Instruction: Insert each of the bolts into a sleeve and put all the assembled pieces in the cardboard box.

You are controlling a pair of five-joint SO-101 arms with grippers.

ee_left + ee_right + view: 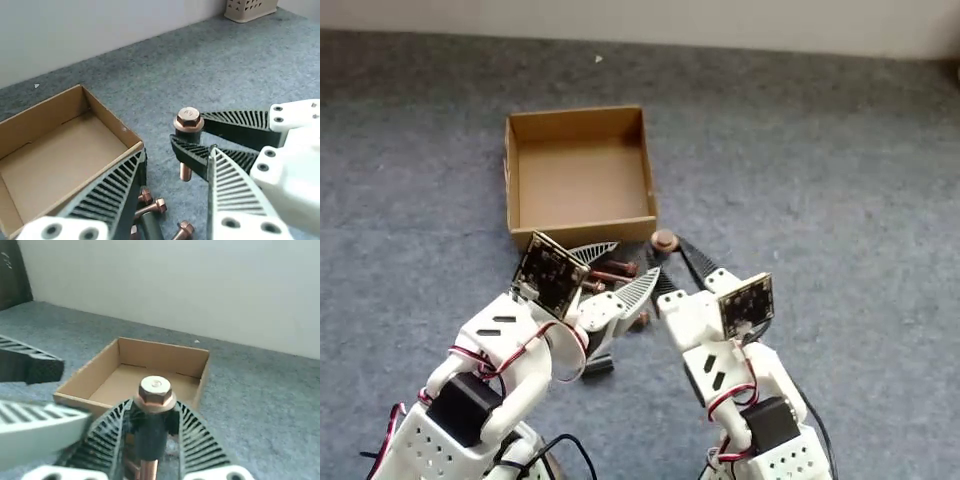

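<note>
Right pincer (150, 412) is closest up, clamped around a dark sleeve (148, 432) with a copper bolt (155, 391) poked through it, head up and tip sticking out below. Grey carpet (820, 180) carries everything. Cardboard box (582, 228) lies just beyond that pincer's tips, with no finished pieces in it yet. Left pincer (636, 258) hangs spread wide right beside the other one, gripping nothing, with loose bolts (156, 206) on the carpet under its fingers. This piece looks assembled, so the job now is probably the drop: lift over the near wall, keep the bolt upright so the sleeve doesn't slide off, and release low. Bolt head has a stamped mark, too small to read. No print seen on the box.
</note>
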